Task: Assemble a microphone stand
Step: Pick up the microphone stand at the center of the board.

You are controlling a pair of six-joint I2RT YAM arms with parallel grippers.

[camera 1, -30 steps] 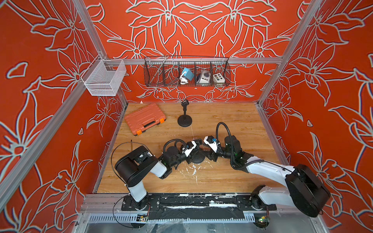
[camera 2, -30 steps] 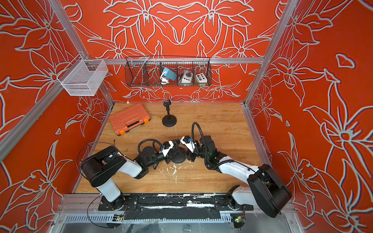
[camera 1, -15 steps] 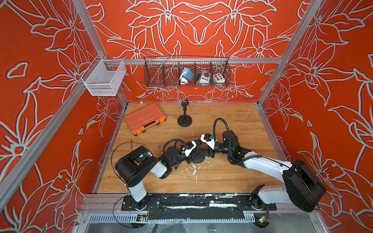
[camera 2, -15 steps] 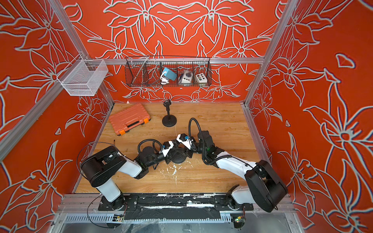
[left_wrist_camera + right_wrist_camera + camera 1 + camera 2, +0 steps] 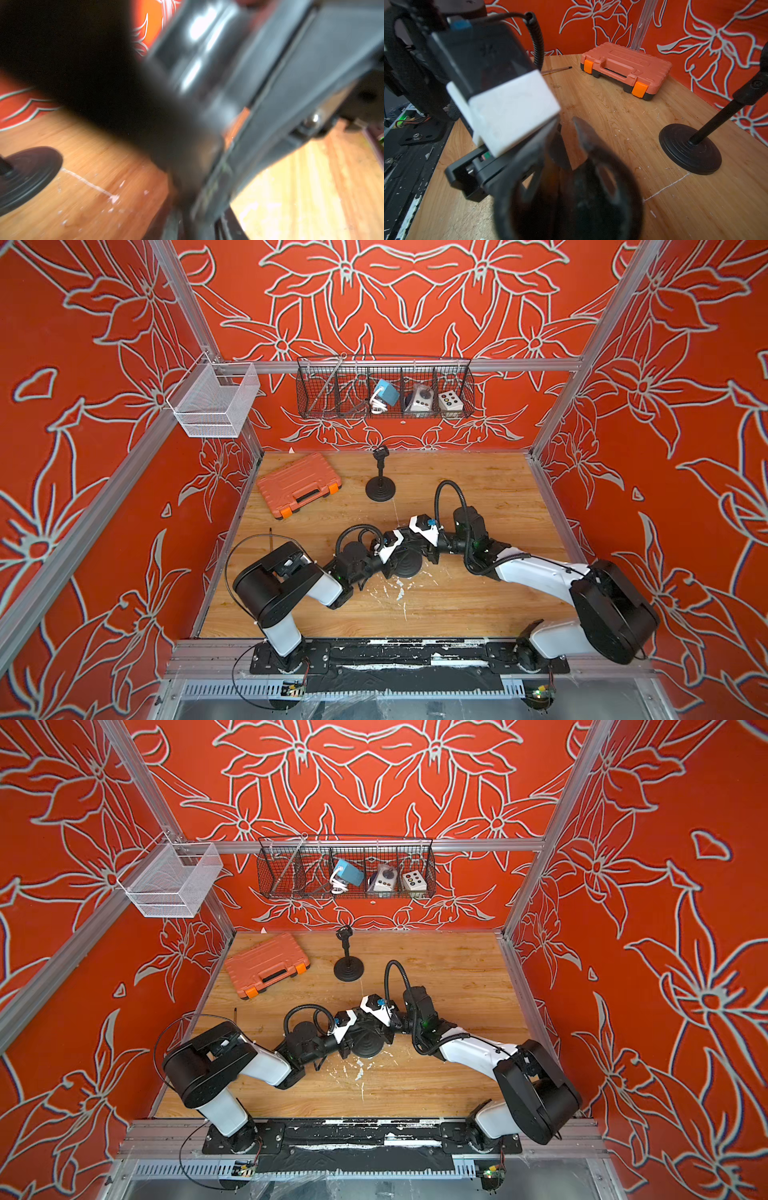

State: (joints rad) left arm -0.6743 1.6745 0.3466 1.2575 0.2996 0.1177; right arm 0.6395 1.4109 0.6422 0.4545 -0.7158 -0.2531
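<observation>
Wooden table (image 5: 457, 605) boards, marked with white scratches, are seen at the front. Just past them, near the middle, a round black foot (image 5: 409, 568) for the stand is found, and it seems to lie flat on the wood. It is crowded from both sides by the left gripper (image 5: 398, 559) and the right gripper (image 5: 420, 548), which are almost touching each other above it. The right gripper is partly open, but whether the left gripper is open or closed cannot be told, because the close views are blurred and blocked. Trouble could be caused by that tight squeeze. The two grippers might be knocked together, and the foot might be pushed sideways or tipped up on its edge. If the foot is let go by one side before it is held well by the other, it could be dropped or slid away. Further back, a small black stand (image 5: 380, 487) is seen upright and well apart, beside an orange case (image 5: 299, 485). It could probably be knocked over only by a wide swing.
</observation>
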